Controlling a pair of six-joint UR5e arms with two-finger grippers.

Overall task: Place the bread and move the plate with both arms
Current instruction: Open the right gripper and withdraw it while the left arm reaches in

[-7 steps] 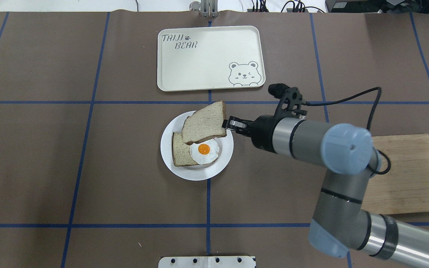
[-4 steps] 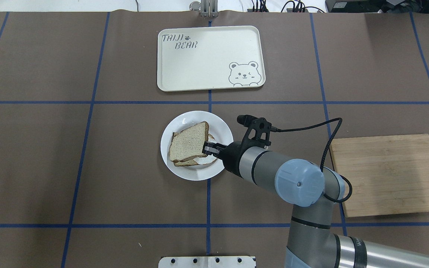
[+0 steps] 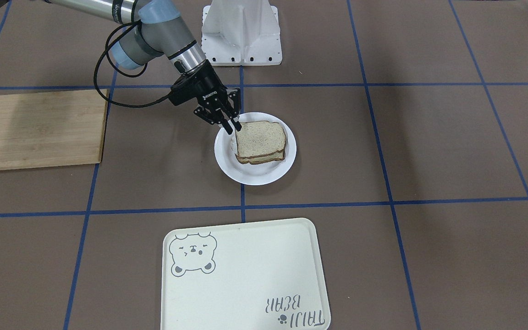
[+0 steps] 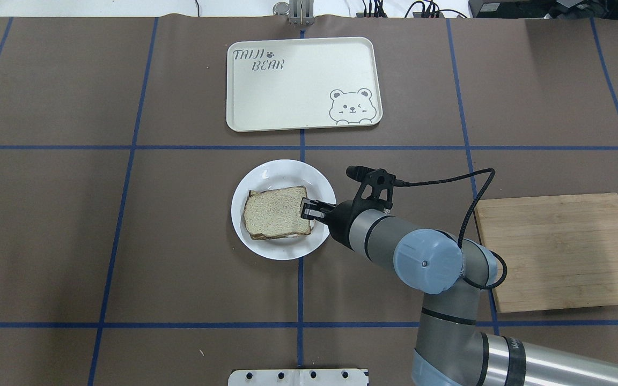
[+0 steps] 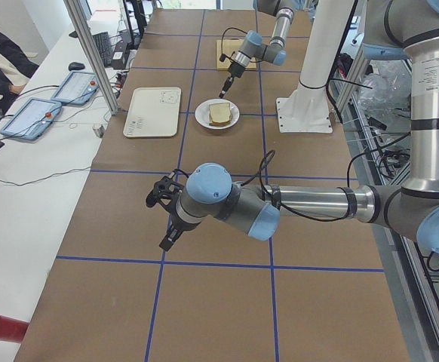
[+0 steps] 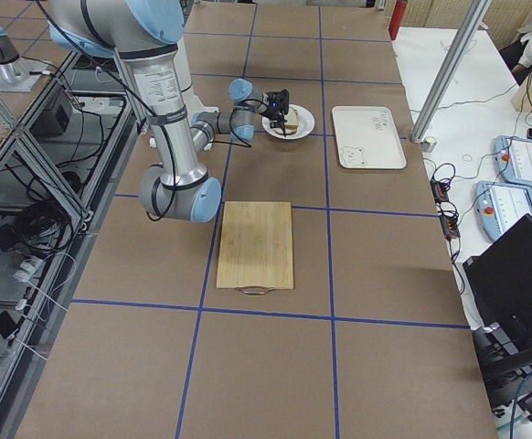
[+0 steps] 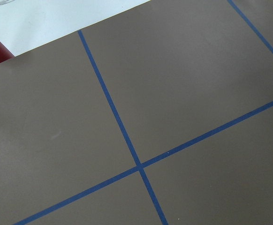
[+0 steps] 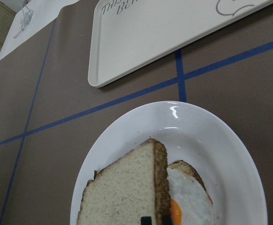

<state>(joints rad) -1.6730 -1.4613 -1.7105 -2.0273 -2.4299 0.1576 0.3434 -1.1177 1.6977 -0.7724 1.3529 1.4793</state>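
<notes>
The bread (image 4: 277, 213) lies flat on top of a squarer slice (image 3: 264, 158) and a fried egg (image 8: 189, 201) on the white plate (image 4: 282, 169). The egg is covered in the overhead view and shows only in the right wrist view. My right gripper (image 4: 309, 209) is at the bread's right edge, low over the plate, with its jaws opening to let go of the crust (image 8: 160, 187). My left gripper (image 5: 164, 242) shows only in the exterior left view, far from the plate over bare table. I cannot tell whether it is open or shut.
A cream tray with a bear drawing (image 4: 303, 83) lies just beyond the plate. A wooden cutting board (image 4: 561, 252) lies to the right, beside my right arm. The white robot base (image 3: 241, 32) stands at the table's near edge.
My right gripper has carried the bread from above the plate's far edge down and toward me. The bread now lies flat on the egg and lower slice, hiding the egg from above.
</notes>
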